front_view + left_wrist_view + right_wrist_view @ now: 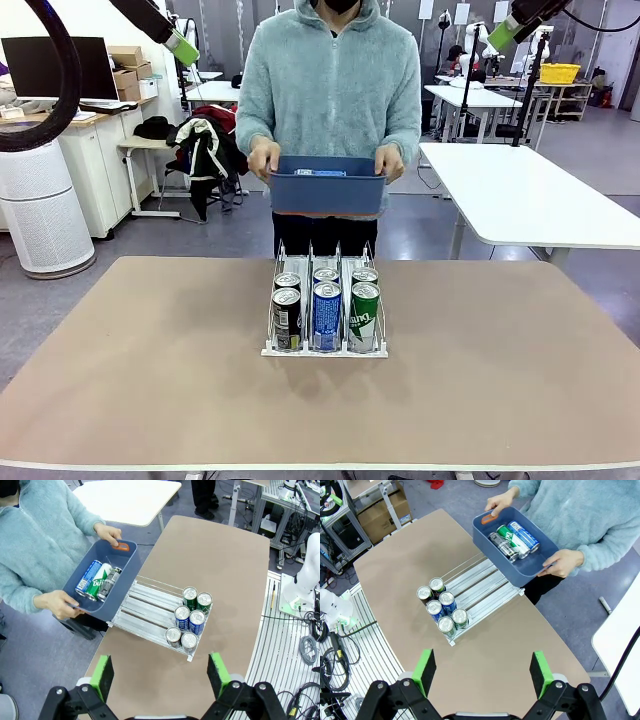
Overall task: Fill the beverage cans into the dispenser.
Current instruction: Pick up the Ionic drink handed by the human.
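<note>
With left pincer [160, 672] and right pincer [482, 672] both wide and empty, we judge the three beverage cans [97, 580] lying in the blue bin [122, 582] at upper centre stiff, slick, dentable, best clasped mid-body, bound for the six-can dispenser [145, 607] mid-frame.

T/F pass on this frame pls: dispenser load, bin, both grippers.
1. The dispenser holds six upright cans, two per lane. True.
2. The blue bin sits on the table. False: the person's hands hold it in the air at the far side.
3. Three more cans lie in the blue bin. True.
4. The left gripper grips a can. False: its jaws are open and empty, above the table.
5. The right gripper is open. True.
</note>
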Controlling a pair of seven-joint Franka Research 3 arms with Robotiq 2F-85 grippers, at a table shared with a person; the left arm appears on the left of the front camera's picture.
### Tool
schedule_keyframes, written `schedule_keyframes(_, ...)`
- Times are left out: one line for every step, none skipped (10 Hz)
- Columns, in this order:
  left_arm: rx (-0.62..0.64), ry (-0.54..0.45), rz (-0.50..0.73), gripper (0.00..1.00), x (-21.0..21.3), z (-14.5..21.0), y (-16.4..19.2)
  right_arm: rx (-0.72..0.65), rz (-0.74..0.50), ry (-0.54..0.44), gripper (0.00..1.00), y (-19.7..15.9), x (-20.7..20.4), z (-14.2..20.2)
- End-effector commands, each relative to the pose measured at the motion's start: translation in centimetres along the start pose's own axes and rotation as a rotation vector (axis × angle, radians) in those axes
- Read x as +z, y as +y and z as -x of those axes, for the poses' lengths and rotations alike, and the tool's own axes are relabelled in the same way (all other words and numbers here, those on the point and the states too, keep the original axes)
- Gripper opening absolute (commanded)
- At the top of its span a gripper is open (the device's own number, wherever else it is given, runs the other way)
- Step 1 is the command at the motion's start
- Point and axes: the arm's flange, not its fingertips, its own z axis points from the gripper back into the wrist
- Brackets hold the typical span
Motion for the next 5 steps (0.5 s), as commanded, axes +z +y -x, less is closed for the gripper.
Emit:
schedule_keyframes(0.004,0.0,0.0,1.0,0.04,0.08,0.09,0.006,-0.005,-0.004,1.0,-0.13,-0.01,0.12)
schedule_keyframes(0.004,0.0,0.0,1.0,0.04,0.08,0.09,0.006,-0.005,-0.004,1.0,-0.13,-0.01,0.12)
schedule_keyframes(0.004,0.0,0.0,1.0,0.04,0.08,0.09,0.006,-0.005,-0.004,1.0,-0.13,-0.01,0.12)
schedule_keyframes(0.004,0.0,0.0,1.0,0.04,0.08,0.09,0.006,-0.005,-0.004,1.0,-0.13,-0.01,0.12)
schedule_keyframes(0.004,0.0,0.0,1.0,0.04,0.08,0.09,0.006,-0.005,-0.004,1.0,-0.13,-0.01,0.12)
